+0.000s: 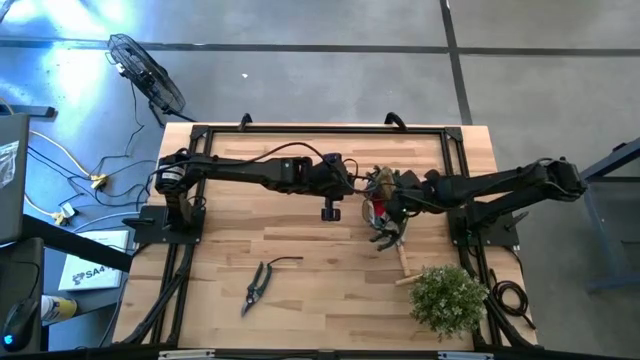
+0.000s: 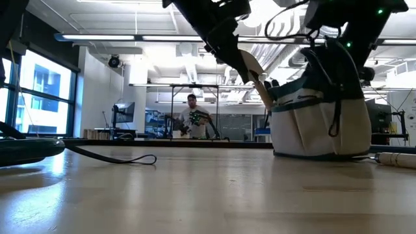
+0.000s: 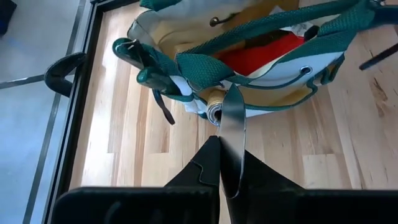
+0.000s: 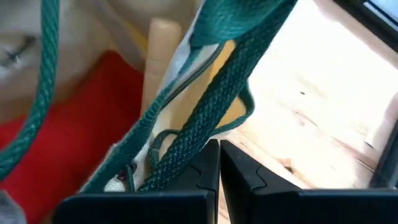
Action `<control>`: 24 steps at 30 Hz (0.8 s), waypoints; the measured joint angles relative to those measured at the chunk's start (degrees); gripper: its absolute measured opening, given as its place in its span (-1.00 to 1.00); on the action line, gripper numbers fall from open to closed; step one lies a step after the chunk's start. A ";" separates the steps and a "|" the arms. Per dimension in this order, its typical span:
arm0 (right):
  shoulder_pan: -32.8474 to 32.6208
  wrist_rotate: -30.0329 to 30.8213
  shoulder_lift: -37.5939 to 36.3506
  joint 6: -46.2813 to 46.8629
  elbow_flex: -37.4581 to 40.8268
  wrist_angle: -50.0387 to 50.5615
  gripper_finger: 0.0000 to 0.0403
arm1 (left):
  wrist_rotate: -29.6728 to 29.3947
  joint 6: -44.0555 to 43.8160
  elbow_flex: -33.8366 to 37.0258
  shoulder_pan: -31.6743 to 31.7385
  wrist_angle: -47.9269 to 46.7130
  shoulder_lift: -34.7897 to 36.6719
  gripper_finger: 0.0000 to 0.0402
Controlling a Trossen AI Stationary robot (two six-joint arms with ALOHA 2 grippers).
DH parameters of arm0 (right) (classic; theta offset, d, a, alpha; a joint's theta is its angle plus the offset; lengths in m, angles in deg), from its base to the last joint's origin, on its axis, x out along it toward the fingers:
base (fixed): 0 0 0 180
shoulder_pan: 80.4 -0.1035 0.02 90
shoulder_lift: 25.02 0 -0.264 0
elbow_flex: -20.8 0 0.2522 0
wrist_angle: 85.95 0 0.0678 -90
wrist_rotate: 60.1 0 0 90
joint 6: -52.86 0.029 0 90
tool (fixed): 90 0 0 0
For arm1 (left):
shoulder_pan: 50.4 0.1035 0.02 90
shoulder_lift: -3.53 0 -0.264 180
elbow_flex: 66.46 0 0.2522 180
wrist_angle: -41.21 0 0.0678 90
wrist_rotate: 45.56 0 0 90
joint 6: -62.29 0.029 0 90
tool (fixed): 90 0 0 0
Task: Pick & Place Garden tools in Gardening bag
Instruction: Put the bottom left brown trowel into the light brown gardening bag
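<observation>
The olive-tan gardening bag with green trim stands upright on its base at mid-table. A red glove and a pale wooden handle lie inside it. My left gripper hovers at the bag's left side, shut on a trowel. My right gripper is at the bag's rim from the right, shut and empty beside a green loop handle. Dark pruning shears lie flat on the table toward the near left. My left gripper pinches the trowel's metal blade between its two fingers, slanting down from the table's left. The trowel is lifted clear of the table, tilted, handle end down. Its neck meets the bag's rim; pocket or main opening, I cannot tell. My right gripper has the bag's green webbing loop handle beside its empty fingertips, slanting down from the table's right. The strap runs up past the fingers, drawn fairly straight. The bag stays on the table.
A bushy green plant stands at the near right corner, with another pale wooden handle lying on the table just beside it. A black frame borders the tabletop. Bare wood lies left and front of the bag.
</observation>
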 joint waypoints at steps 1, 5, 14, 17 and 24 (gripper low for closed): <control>-0.05 -0.01 -1.06 0.00 0.00 -0.06 -0.98 | 0.00 0.04 -0.03 0.00 -0.03 0.00 -1.00; -0.48 0.01 -6.06 0.61 0.00 0.02 -0.98 | 0.03 0.73 -1.15 0.00 -1.02 0.00 -1.00; 2.98 -0.90 -12.68 8.94 0.00 8.97 -0.98 | 0.04 1.01 -1.26 0.00 -1.68 0.00 -1.00; 4.88 -4.97 -12.15 6.75 -0.01 6.10 -0.98 | 0.52 0.90 -1.27 0.00 -1.68 0.00 -1.00; 9.67 -13.02 -8.24 3.29 0.00 4.77 -0.98 | 1.14 -0.28 -1.36 0.00 -1.70 -0.48 -1.00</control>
